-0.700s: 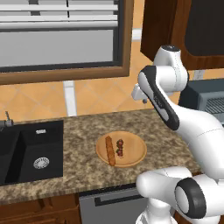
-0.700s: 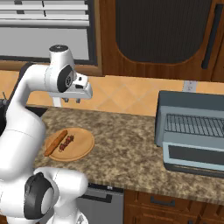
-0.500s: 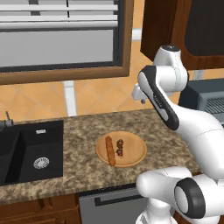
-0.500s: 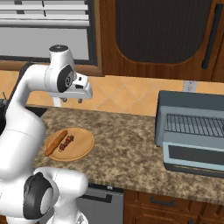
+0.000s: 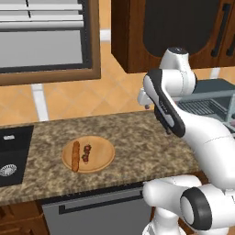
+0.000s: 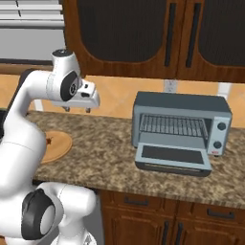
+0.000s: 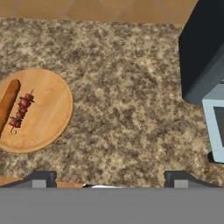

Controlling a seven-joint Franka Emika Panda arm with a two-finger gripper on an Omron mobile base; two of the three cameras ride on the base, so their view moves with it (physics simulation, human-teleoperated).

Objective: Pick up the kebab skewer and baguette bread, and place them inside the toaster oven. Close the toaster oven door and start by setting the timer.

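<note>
Gripper: fingers spread wide, holding nothing
Kebab skewer, baguette bread: side by side on wooden plate, left of gripper
Toaster oven: right, toaster oven door down
Writing: none legible

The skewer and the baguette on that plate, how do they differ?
The baguette is a smooth orange-brown loaf; the skewer is a thin stick threaded with small dark red chunks. The baguette is longer and thicker than the skewer. They share the round wooden plate, lying side by side, roughly parallel.
</note>
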